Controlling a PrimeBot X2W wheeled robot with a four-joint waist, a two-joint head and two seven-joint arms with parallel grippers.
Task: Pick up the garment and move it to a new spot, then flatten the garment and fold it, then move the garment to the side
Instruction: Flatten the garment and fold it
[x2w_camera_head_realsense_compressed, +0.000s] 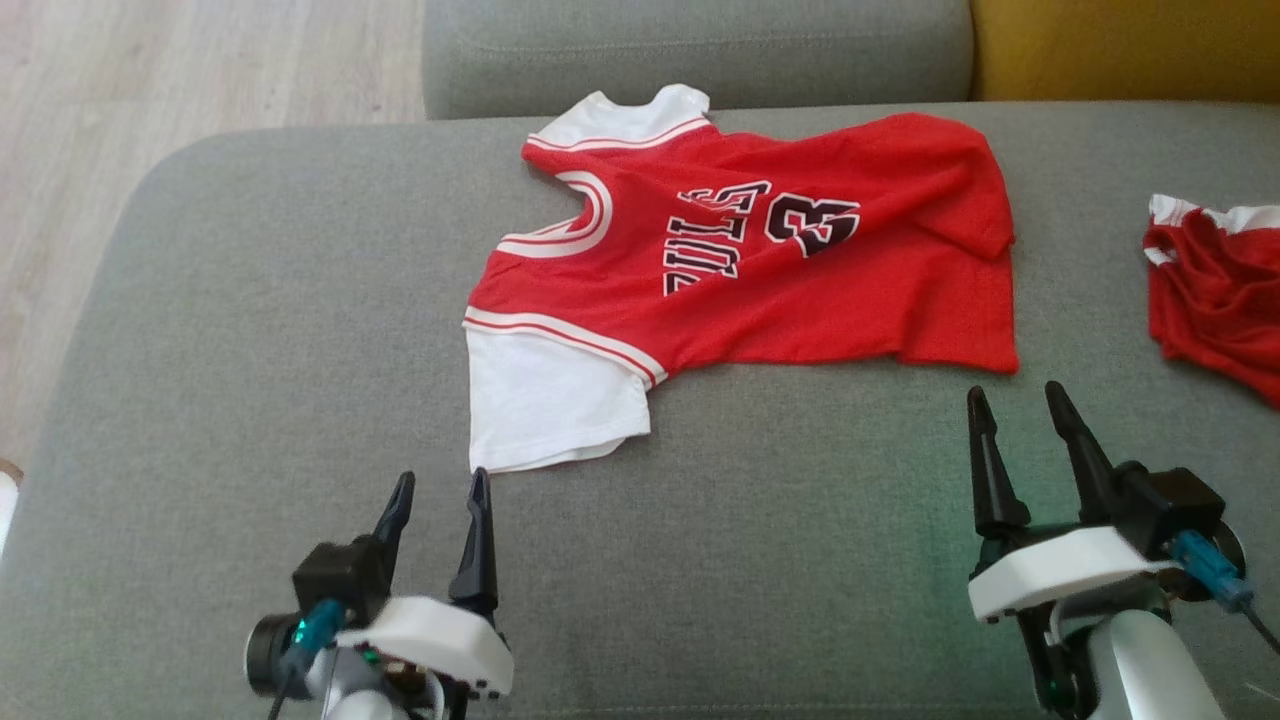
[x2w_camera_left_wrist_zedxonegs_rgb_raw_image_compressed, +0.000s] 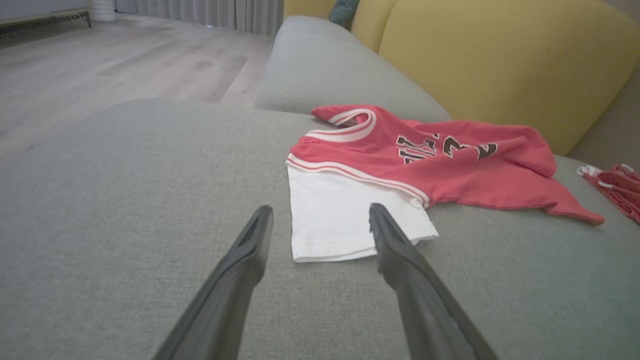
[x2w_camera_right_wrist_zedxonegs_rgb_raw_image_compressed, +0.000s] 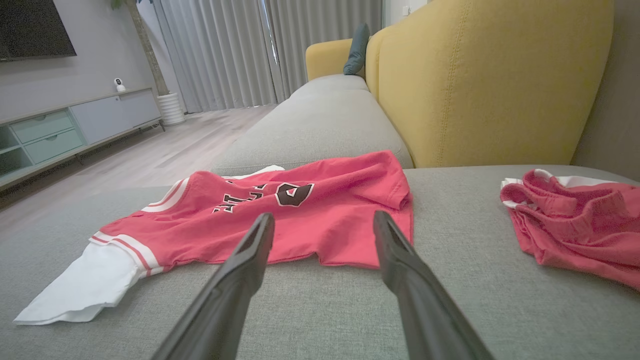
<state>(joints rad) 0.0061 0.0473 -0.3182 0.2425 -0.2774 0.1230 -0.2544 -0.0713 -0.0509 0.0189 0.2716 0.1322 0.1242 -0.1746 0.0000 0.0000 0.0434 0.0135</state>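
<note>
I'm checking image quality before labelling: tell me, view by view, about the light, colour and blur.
Head view: soft even daylight, no hard shadows, a green tinge on the cushion beside the right gripper. Left wrist view: the jersey looks washed to pink, the near fingers blur. Right wrist view: same pink cast, fingers soft, wide-angle stretch at the edges.

Red jersey (x2w_camera_head_realsense_compressed: 800, 290), white sleeves, print up, lies rumpled, hem corner seemingly folded over.

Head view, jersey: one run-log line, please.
jersey: spread unfolded on grey cushion | left gripper: open, at white sleeve | right gripper: open, near hem corner | smaller red garment: right
</note>
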